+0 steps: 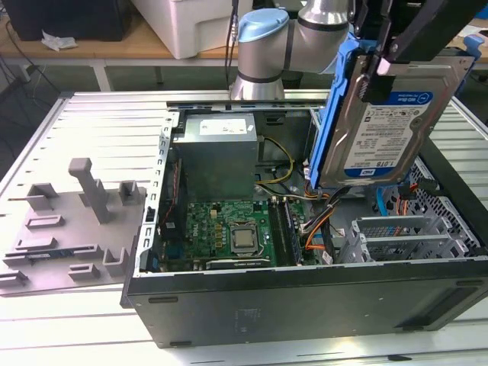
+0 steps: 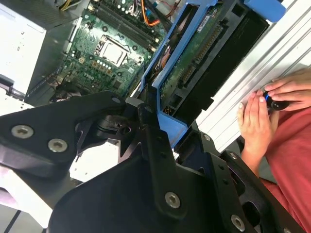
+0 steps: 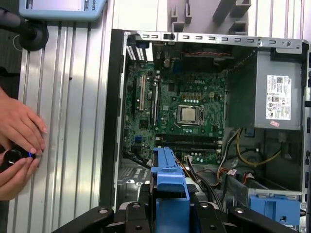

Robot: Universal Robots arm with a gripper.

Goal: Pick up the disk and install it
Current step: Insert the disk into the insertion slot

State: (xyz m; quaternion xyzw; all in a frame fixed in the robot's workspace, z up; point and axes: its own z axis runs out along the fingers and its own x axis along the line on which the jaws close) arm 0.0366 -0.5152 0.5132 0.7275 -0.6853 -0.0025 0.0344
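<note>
Brushed silver metal, flat and rectangular, the disk hangs in the air above the open computer case, toward the exterior view's right, with its white-and-blue label turned to that camera. Smooth blue plastic carrier rails frame it along its long edges. Its long axis stands close to upright, leaning a little so that the upper end tips toward the exterior view's right. The lower short edge points down into the case, above the bundled cables and near the perforated metal drive cage. The gripper, matte black and angular, is clamped on the disk's upper end. In the second wrist view the disk's underside shows a green circuit board set within the blue frame. In the first wrist view the disk is seen edge-on, a narrow blue strip pinched between black fingers. Below it lie the green motherboard, with its square silver processor socket, and the grey sheet-metal power supply. The case rests on a ribbed aluminium table, beside a grey moulded fixture tray with blocky upright posts. A person's hands lie on the table's slats beside the case, around a small dark knob.
</note>
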